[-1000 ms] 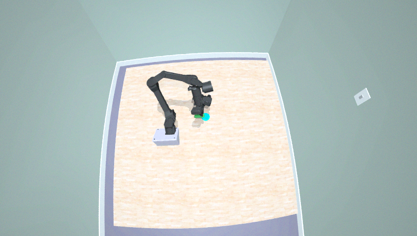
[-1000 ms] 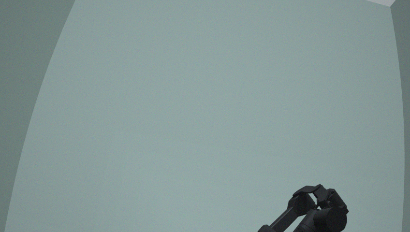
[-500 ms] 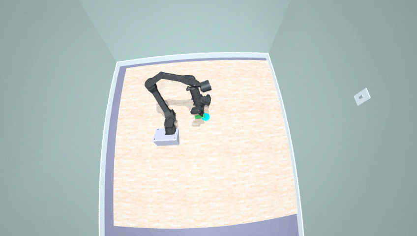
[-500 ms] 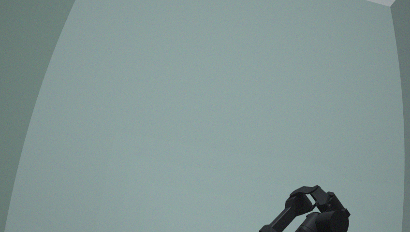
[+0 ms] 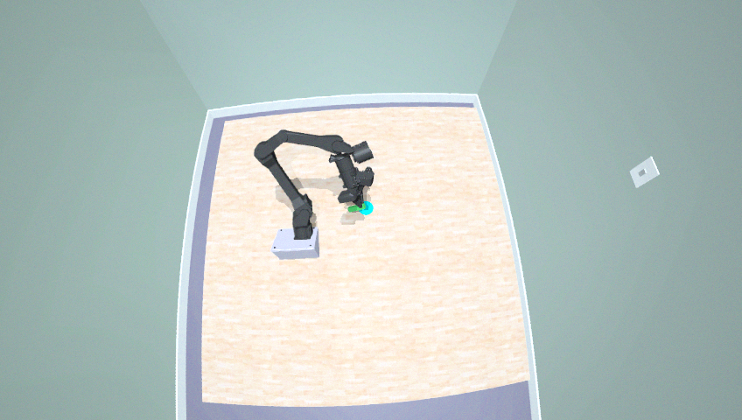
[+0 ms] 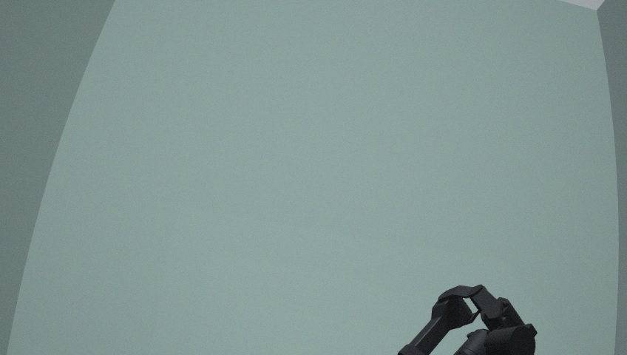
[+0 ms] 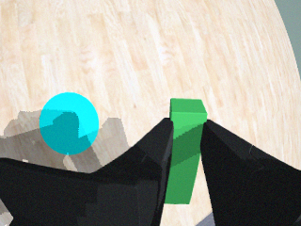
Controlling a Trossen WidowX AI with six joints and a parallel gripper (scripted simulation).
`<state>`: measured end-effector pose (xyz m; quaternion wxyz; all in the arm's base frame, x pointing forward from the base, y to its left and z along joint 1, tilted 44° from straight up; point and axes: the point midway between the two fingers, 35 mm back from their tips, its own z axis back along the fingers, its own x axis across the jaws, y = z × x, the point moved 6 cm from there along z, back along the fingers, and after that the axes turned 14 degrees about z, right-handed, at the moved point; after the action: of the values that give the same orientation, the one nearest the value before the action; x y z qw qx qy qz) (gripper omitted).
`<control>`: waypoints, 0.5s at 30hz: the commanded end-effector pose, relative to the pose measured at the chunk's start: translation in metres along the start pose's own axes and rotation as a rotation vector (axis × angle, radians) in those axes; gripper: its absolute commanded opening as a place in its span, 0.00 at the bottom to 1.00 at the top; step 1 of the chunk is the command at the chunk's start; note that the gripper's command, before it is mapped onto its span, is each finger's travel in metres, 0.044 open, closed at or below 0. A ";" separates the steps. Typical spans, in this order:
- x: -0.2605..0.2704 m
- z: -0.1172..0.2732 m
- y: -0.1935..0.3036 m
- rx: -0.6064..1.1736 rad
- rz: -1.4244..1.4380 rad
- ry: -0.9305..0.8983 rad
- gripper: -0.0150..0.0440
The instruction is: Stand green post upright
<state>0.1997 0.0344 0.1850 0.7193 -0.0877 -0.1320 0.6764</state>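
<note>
My gripper is shut on the green post, with one black finger against each side. In the wrist view the post runs lengthwise between the fingers, and its end face shows just beyond the tips. In the top view the post shows long and sideways, not upright; its exact tilt and height are unclear. The flat cyan circle lies left of the post in the wrist view, partly in shadow. In the top view it is at the post's right end. Neither post nor circle shows in the exterior view.
The arm's pale base block stands on the wood-patterned surface, lower left of the gripper in the top view. The arm arches above the post. A raised pale rim borders the surface.
</note>
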 end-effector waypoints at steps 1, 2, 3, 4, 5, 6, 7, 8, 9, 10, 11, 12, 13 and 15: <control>0.000 -0.001 0.003 -0.024 -0.007 0.015 0.29; 0.000 -0.001 0.003 -0.029 -0.008 0.018 0.29; 0.000 -0.001 0.003 -0.034 -0.009 0.020 0.29; 0.001 -0.001 0.003 -0.040 -0.010 0.023 0.29; 0.001 -0.001 0.003 -0.045 -0.011 0.025 0.29; 0.001 -0.001 0.004 -0.050 -0.012 0.028 0.29; 0.001 -0.001 0.004 -0.056 -0.013 0.030 0.29; 0.001 -0.001 0.004 -0.061 -0.014 0.033 0.29; 0.001 -0.001 0.004 -0.067 -0.015 0.035 0.29; 0.002 -0.001 0.005 -0.072 -0.016 0.037 0.29; 0.002 -0.001 0.005 -0.078 -0.017 0.040 0.29; 0.002 -0.001 0.005 -0.083 -0.018 0.042 0.29; 0.002 -0.001 0.005 -0.089 -0.019 0.044 0.29; 0.003 0.000 0.006 -0.100 -0.022 0.048 0.29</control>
<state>0.1963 0.0373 0.1844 0.7221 -0.1285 -0.1462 0.6639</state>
